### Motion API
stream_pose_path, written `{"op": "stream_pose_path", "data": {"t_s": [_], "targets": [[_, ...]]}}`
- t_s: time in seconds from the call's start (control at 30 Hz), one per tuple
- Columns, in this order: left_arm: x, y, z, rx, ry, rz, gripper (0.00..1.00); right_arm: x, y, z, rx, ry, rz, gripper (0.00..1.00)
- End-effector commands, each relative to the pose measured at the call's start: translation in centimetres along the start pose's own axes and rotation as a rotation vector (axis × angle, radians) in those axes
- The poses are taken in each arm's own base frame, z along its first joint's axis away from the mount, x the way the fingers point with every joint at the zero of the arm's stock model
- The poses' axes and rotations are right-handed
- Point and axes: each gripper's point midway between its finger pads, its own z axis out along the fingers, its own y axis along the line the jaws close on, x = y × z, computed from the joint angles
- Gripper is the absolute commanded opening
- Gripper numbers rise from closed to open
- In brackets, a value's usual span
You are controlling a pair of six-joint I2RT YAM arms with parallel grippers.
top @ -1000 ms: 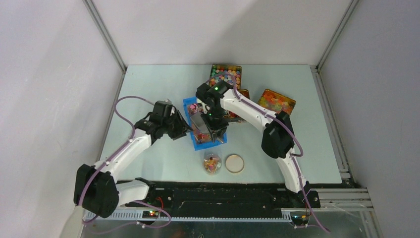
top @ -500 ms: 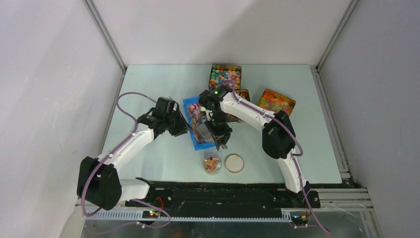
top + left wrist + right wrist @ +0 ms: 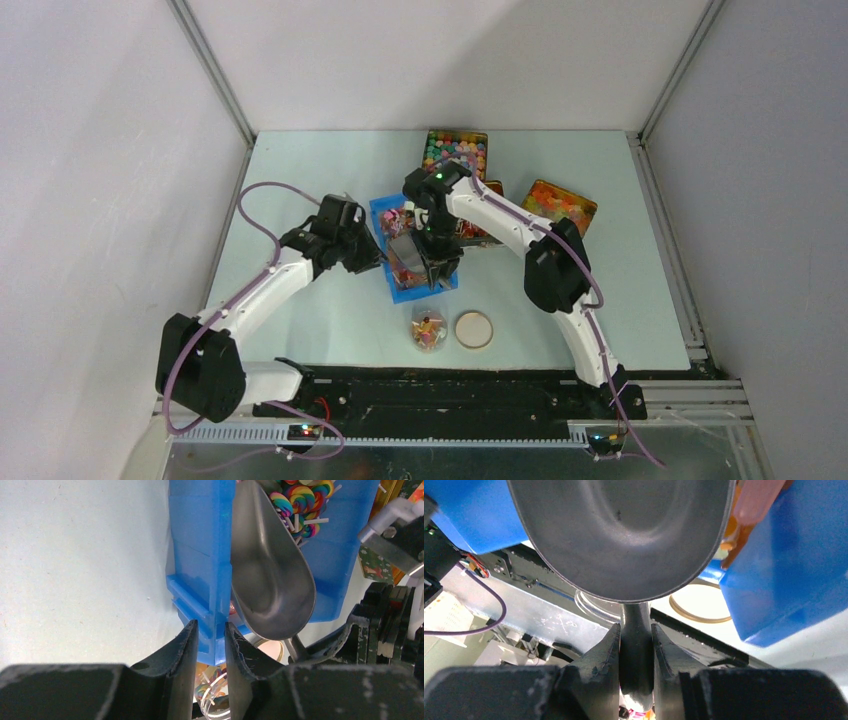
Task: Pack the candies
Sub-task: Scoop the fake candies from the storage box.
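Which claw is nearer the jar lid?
Right. Right claw, holding the scoop, hangs over the blue bin behind the lid; left claw grips the bin's left wall, farther off.

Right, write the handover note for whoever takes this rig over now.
Left gripper: jaws astride the left wall of the blue bin; a firm clamp is not certain.
Right gripper: shut on the handle of the metal scoop, which is empty and sits over the bin.
Candies: most are in the bin, some in the open jar near the arm bases, with its lid beside it.
Done: some candies are in the jar.
Left: scoop more into the jar, then probably fit the lid.
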Motion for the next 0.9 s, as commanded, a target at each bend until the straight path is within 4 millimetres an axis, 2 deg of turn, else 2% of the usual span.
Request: {"op": "stream_pose_path", "data": {"t_s": [0.0,0.17,0.3,0.37,0.77,0.87], "targets": [[0.6,1.0,0.3,-0.057,0.016,0.032,0.3,-3.1,-0.4,-0.3,0.002,-0.103,-0.018,0.0],[0.7,1.0,0.4,-0.056,0.019,0.035,0.3,-4.6,-0.6,0.2,0.0,-0.15,-0.033,0.0],[0.8,1.0,0.4,-0.053,0.02,0.036,0.3,-6.1,0.2,0.1,-0.039,-0.217,-0.065,0.0],[0.8,1.0,0.4,-0.053,0.02,0.037,0.3,-6.2,0.2,0.1,-0.048,-0.233,-0.074,0.0],[0.6,1.2,-0.2,-0.058,-0.003,0.037,0.31,-3.5,-2.2,1.7,0.009,-0.244,-0.105,0.0],[0.6,1.2,-0.3,-0.056,-0.005,0.036,0.31,-3.3,-2.6,2.0,0.034,-0.239,-0.101,0.0]]}}
